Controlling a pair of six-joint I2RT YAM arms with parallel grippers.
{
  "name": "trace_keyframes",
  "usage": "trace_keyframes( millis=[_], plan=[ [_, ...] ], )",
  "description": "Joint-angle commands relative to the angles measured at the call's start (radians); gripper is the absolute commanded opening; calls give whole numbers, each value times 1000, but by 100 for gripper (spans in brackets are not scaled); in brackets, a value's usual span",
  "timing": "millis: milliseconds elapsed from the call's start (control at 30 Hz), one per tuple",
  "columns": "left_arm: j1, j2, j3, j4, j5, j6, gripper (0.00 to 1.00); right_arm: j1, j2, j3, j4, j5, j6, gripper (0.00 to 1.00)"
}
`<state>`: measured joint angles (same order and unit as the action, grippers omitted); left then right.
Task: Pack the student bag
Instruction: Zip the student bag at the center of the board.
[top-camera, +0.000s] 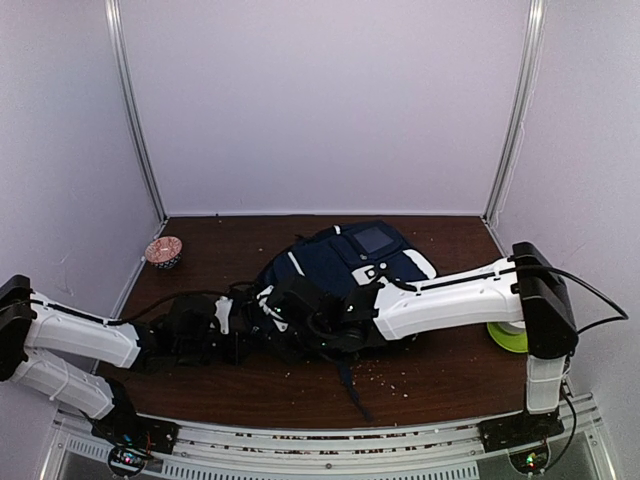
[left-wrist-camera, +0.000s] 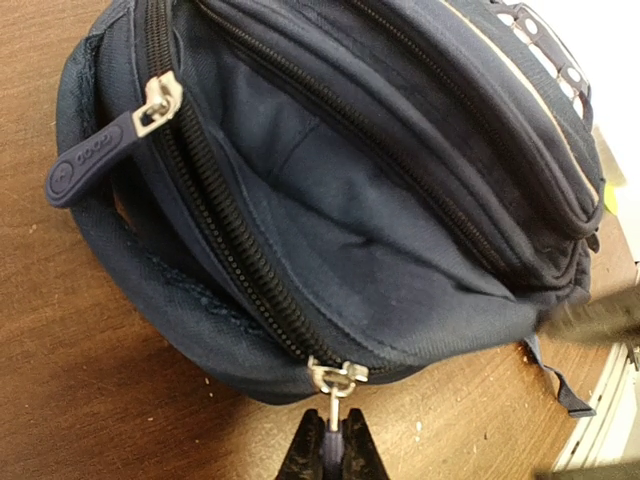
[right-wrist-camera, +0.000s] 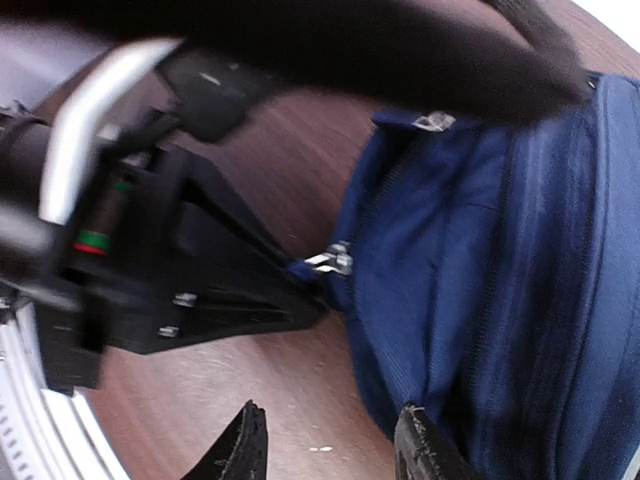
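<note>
Bag: student bag (top-camera: 345, 270) lies mid-desk (top-camera: 440, 375).
Left fingers (left-wrist-camera: 331, 440): pinching the zipper pull (left-wrist-camera: 336, 385), so we're zipping.
Right fingers (right-wrist-camera: 330, 445): spread, beside the fabric.
Next: probably a steady pull along the zip track (left-wrist-camera: 235, 270).
</note>
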<state>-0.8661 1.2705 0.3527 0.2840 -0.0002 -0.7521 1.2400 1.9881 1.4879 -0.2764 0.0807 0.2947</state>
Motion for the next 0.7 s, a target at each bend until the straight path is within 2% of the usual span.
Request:
trace_keyframes(
  millis=[0, 367, 667],
  plan=[
    [-4, -23, -24, -46, -21, -12, 0, -11, 3, -4, -17, 159, -14, 45],
    [-4, -28, -14, -63, -28, -15, 0, -18, 32, -34, -3, 238, -27, 44],
    [-4, -5, 5, -58, -20, -19, 0, -18, 14, -94, 50, 102, -29, 43]
  ],
)
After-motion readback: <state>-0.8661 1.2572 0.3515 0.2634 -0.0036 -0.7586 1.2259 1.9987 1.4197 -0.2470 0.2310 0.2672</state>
